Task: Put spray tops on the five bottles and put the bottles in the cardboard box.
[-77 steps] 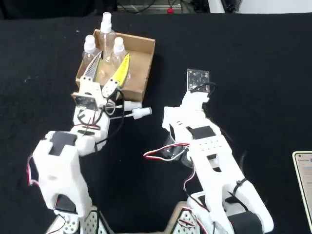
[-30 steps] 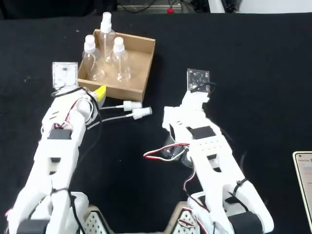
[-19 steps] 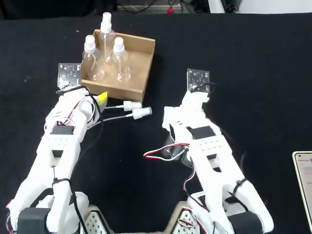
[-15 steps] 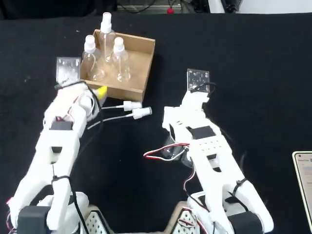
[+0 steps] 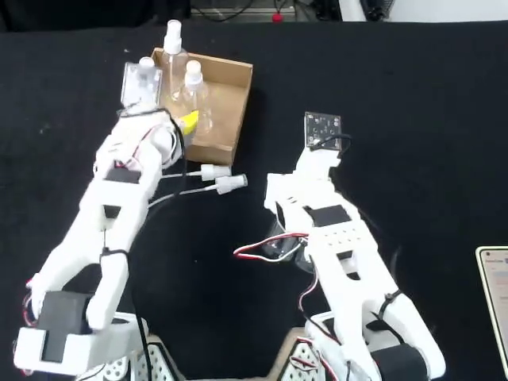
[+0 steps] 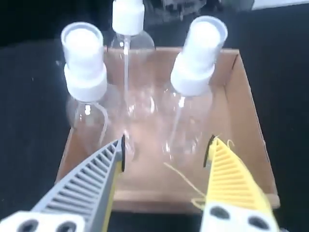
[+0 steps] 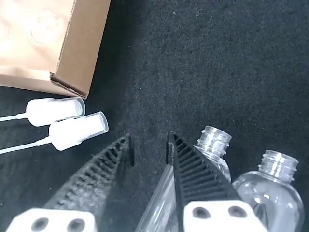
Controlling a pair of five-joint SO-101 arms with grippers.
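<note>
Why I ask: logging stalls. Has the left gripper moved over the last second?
Yes. In the high view, the left gripper went from over the near-left corner of the cardboard box to farther in over it.

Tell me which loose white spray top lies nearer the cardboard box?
The white spray top just off the brown cardboard box's front wall; the other top lies beside it, farther out.

We show a black cloth-covered table (image 5: 421, 103), at its right edge a flat white-framed card or screen (image 5: 495, 287), partly cut off, beyond the far edge we note dark cables (image 5: 230, 9), a small red object (image 5: 277, 16) among them, a pale surface (image 5: 444, 8) farther right
</note>
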